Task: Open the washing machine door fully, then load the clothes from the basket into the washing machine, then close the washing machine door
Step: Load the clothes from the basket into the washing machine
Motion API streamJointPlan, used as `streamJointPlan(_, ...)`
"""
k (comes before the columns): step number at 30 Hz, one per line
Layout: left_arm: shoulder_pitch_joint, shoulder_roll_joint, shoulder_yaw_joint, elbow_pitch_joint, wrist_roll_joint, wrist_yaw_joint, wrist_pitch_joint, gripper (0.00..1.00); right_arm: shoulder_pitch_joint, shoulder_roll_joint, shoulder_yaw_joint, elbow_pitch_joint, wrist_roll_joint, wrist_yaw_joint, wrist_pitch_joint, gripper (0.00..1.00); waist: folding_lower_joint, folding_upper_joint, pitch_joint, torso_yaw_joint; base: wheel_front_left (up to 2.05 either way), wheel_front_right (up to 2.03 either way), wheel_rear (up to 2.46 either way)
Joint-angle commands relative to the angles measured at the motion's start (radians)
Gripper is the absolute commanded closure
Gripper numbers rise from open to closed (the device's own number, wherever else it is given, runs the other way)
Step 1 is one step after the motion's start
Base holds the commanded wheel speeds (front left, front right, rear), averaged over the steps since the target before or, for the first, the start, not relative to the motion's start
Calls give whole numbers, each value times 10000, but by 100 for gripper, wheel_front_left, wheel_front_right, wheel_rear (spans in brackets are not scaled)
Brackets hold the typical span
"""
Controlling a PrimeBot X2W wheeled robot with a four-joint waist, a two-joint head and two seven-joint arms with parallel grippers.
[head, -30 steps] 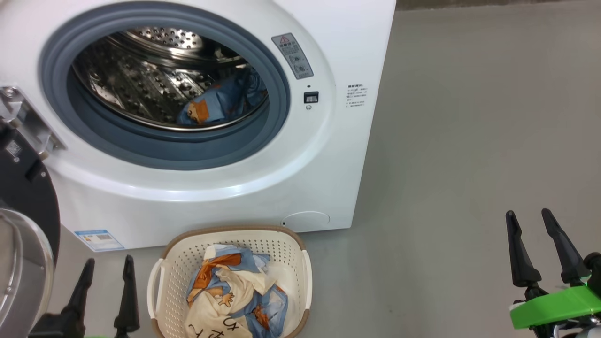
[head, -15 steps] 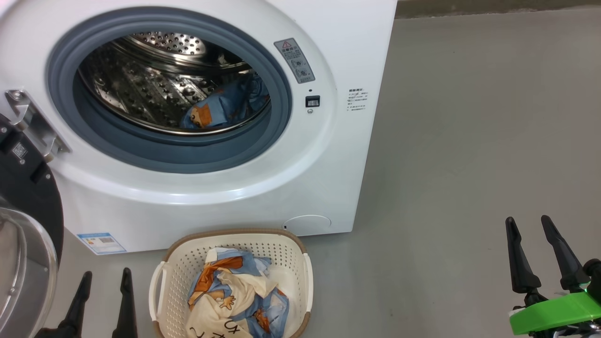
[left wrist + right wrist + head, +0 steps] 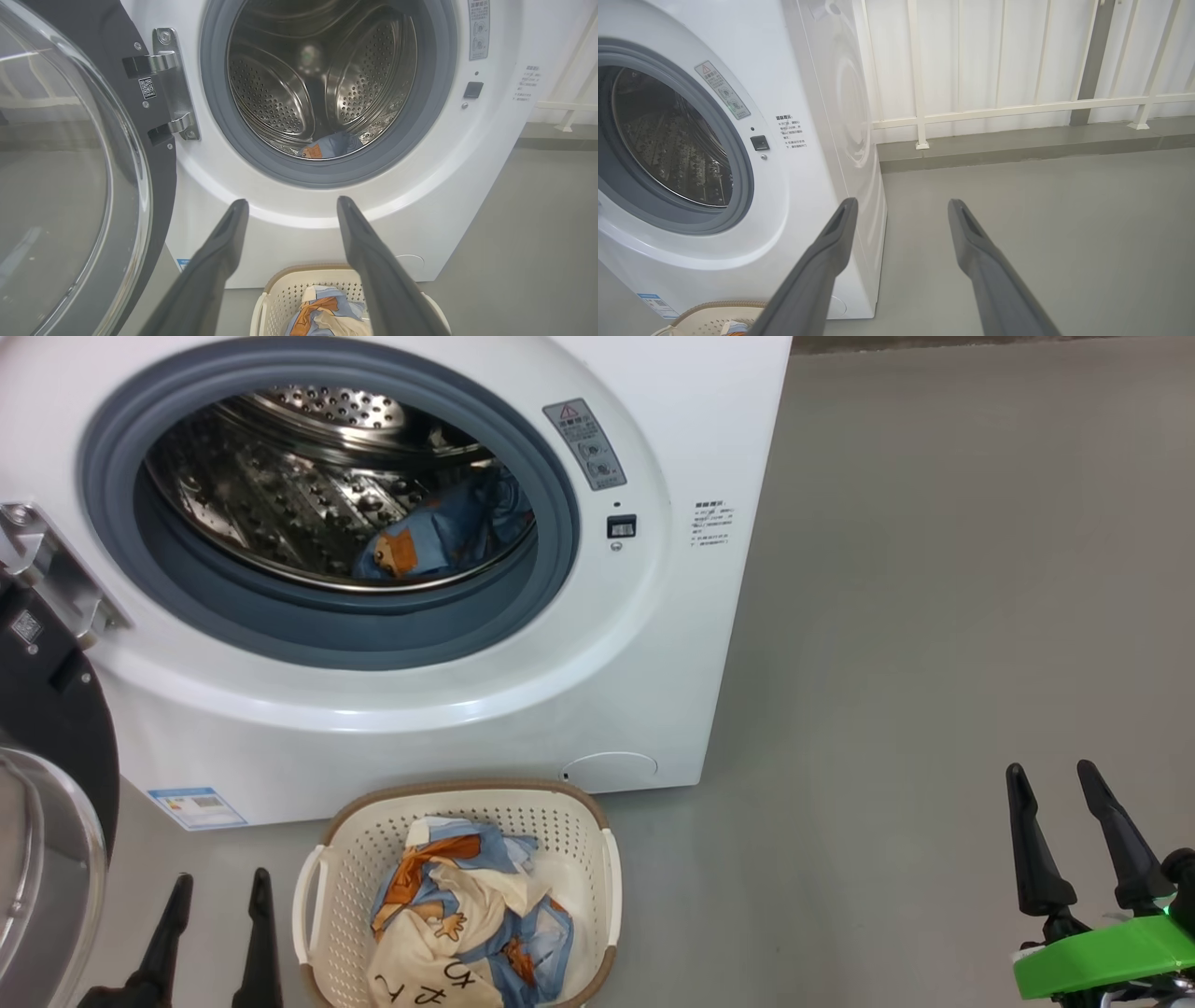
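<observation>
The white washing machine (image 3: 653, 653) (image 3: 467, 196) (image 3: 803, 196) stands with its door (image 3: 42, 803) (image 3: 70, 177) swung wide open at the left. One blue bear-print cloth (image 3: 439, 532) (image 3: 331, 145) lies in the steel drum. More clothes (image 3: 462, 924) (image 3: 322, 317), blue and cream, sit bundled in the cream basket (image 3: 350, 868) (image 3: 280, 294) (image 3: 705, 315) on the floor before the washer. My left gripper (image 3: 219, 887) (image 3: 292, 205) is open and empty just left of the basket. Far off at the right, my right gripper (image 3: 1053, 777) (image 3: 901, 205) hangs open over bare floor.
Grey floor (image 3: 934, 616) spreads to the washer's right. A white railing and panelled wall (image 3: 1017, 107) run behind it on a low kerb. The door's steel hinge (image 3: 47, 569) (image 3: 170, 84) juts out at the opening's left side.
The head view shifts slightly up and back down. The left gripper sinks a little lower in the head view. The clothes, basket and door stay put.
</observation>
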Motion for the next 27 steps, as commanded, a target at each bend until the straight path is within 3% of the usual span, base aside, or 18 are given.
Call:
streamJointPlan(1, -211, 101, 210, -241, -44, 6, -63, 0, -140, -180, 142, -287, -48, 44, -78, 0, 0, 0, 81, 2, 0, 0, 0)
streamJointPlan(13, -965, 64, -200, 850, -73, 6, -63, 0, -862, 44, 88, -570, -49, 44, -78, 0, 0, 0, 1466, -186, 0, 0, 0)
streamJointPlan(27, -3451, 501, -1091, 3902, -407, 6, -63, 0, -2302, 452, 270, -734, -6, 44, -78, 0, 0, 0, 3768, -386, 0, 0, 0)
